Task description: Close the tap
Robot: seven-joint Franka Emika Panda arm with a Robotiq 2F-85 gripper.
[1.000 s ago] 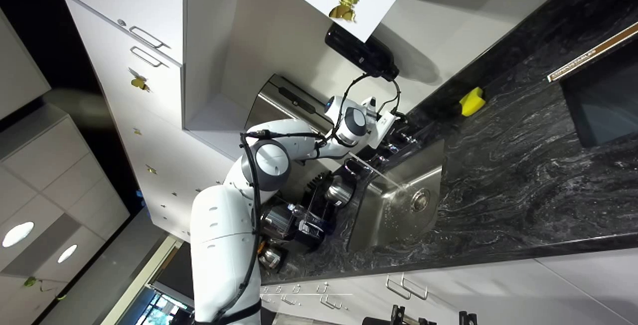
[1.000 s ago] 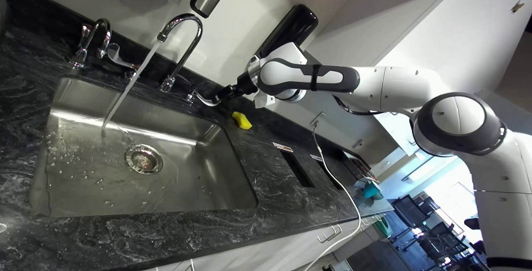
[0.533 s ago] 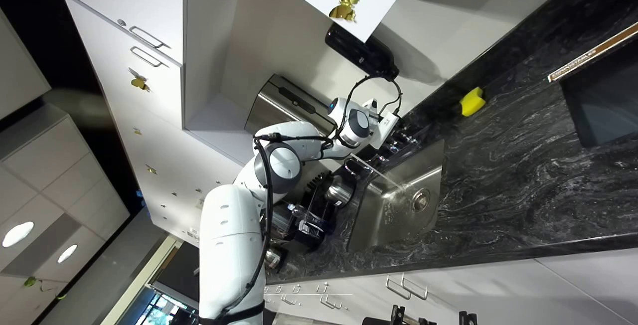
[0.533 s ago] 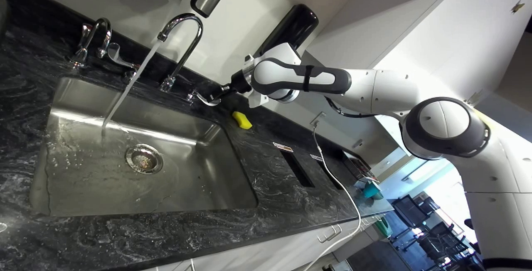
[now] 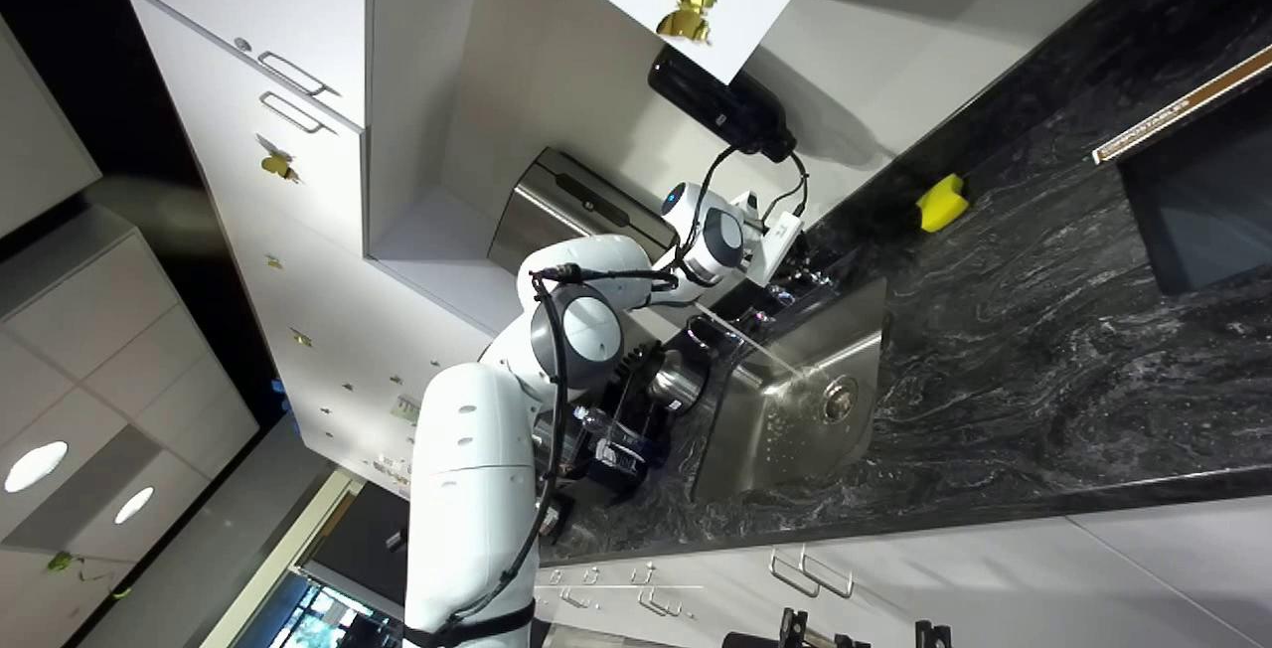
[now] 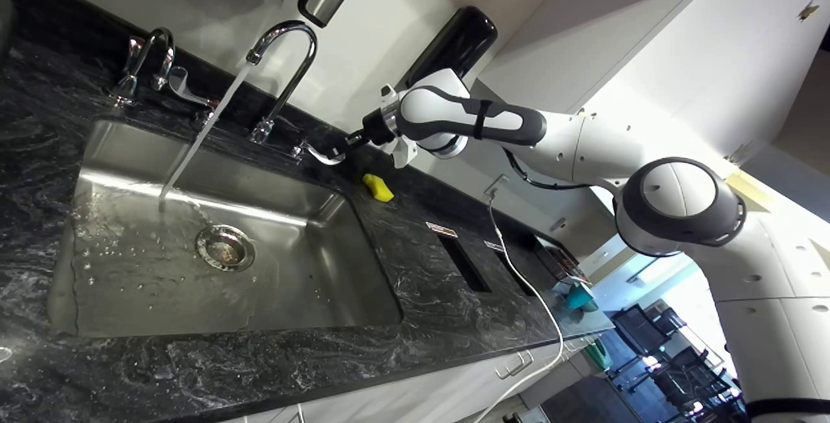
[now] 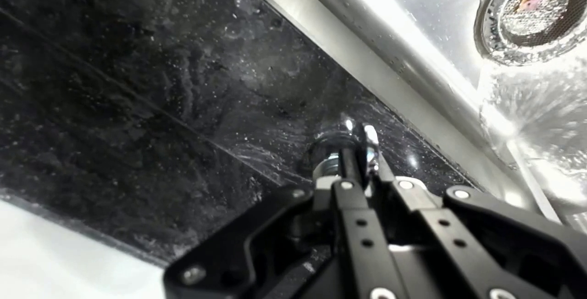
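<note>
Water runs from the curved chrome tap into the steel sink. The tap's near lever handle sticks out to the side over the dark counter. My gripper is shut on this lever handle, whose chrome edge shows between the two narrow fingers in the wrist view. The fingertips sit at the handle's outer end in an exterior view. Elsewhere the wrist and camera housing hide the fingers. A second lever stands on the tap's far side, apart from the gripper.
A yellow sponge lies just beside the gripper on the black counter. Behind the wrist, a black dispenser hangs on the wall. A smaller faucet stands past the tap. A steel wall unit is close behind the arm.
The gripper has moved slightly toward the tap and its fingers have shut on the lever handle. The arm's elbow has shifted a little. Water runs throughout.
</note>
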